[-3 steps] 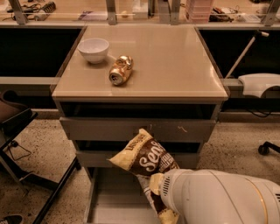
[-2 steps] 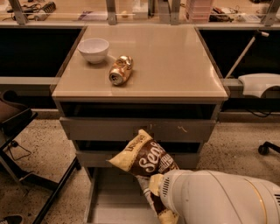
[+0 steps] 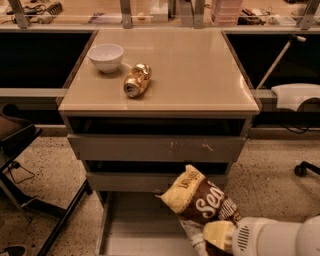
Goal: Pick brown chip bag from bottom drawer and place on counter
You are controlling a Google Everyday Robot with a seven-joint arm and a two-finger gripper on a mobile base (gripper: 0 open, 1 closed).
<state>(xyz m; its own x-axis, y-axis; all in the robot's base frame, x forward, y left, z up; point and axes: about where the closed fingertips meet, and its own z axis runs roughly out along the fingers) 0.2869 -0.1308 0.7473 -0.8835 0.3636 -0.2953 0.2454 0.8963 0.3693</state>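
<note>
Brown chip bag (image 3: 202,202) — large white lettering, legible portion "Se"; small print on cream end unreadable. Held by gripper (image 3: 214,239), bottom right.

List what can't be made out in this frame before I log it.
1. The gripper, camera view, bottom right at the bag's lower end: partly covered by the brown chip bag and the white arm housing, so its grip is only partly visible.
2. The bottom drawer: front cut off by the lower edge, right side hidden behind the bag.
3. The shelf items behind the counter: cut off by the top edge.
</note>
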